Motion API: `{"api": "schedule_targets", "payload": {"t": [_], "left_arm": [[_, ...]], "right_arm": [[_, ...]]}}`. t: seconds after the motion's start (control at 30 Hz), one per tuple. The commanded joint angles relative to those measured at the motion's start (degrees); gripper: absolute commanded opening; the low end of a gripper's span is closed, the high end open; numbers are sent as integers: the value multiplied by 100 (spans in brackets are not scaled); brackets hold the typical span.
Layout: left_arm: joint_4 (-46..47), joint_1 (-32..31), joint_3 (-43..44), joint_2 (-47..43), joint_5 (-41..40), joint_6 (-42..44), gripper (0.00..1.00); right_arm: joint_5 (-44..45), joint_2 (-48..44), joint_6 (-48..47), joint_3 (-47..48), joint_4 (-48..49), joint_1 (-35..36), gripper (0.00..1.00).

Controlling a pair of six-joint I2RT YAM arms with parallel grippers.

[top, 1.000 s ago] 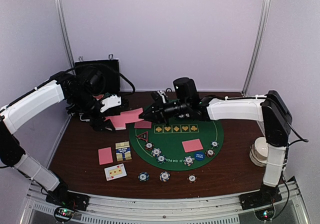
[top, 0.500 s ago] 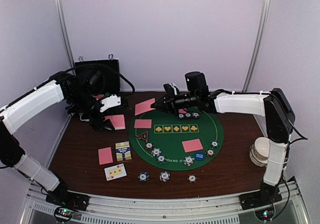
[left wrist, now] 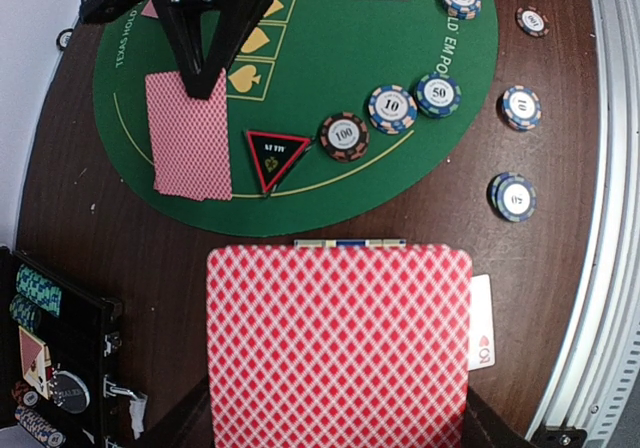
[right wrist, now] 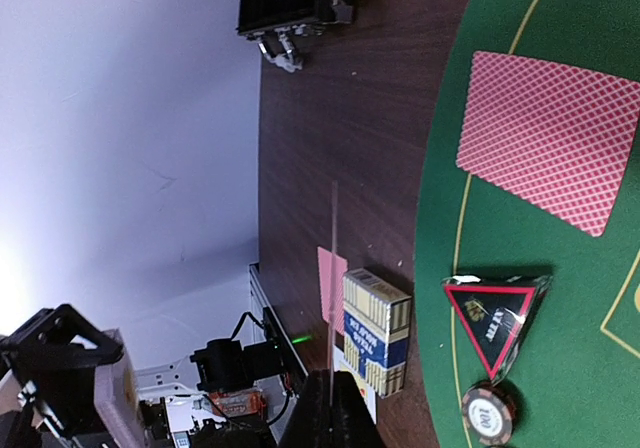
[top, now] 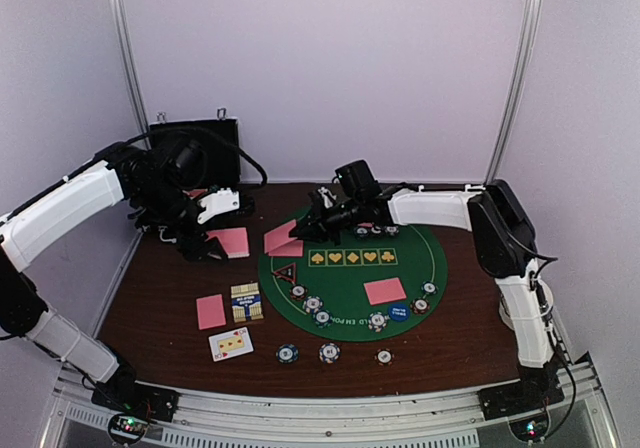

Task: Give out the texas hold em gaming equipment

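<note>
My left gripper holds pink-backed playing cards above the brown table, left of the green felt. Their patterned back fills the bottom of the left wrist view and hides the fingers. I cannot tell how many cards it holds. My right gripper is shut on one pink-backed card, seen edge-on in the right wrist view. It hangs low over the felt's left part. Another card lies there beside the red-black triangle marker. Striped chips line the felt's near edge.
The black hinged case stands open at the back left. On the table lie a card box, a face-down card and a face-up card. Three chips sit off the felt. The paper cup stands right.
The right gripper drew a card from the left gripper's cards, lifted it back and right, then came down and left over the felt's left part. The left arm stayed put.
</note>
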Motion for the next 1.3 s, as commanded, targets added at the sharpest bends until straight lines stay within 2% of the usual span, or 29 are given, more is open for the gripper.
{"api": "schedule_targets", "payload": {"t": [0.0,0.33,0.87,1.1,1.2,1.27], "left_arm": [[79,13,-35,-179,41,18,0],[60,13,-16,-157,46,18,0],[60,13,-44,-152,92,25,0],[59,13,-27,-147,107,24,0],[58,13,-36,-150,113,22,0],[59,13,-36,-138,111,27,0]], "right_arm": [[284,473,-437,707,-613,-16,0],[781,1545,-586,1777,-1016,-75,0],[1013,1745,-738,1890,-1341,-152,0],[991,1754,-801,1871,-1485,-107,6],[1023,1741,-890,1892,-1611,-57,13],[1083,1696,-972,1892,-1736,-44,23]]}}
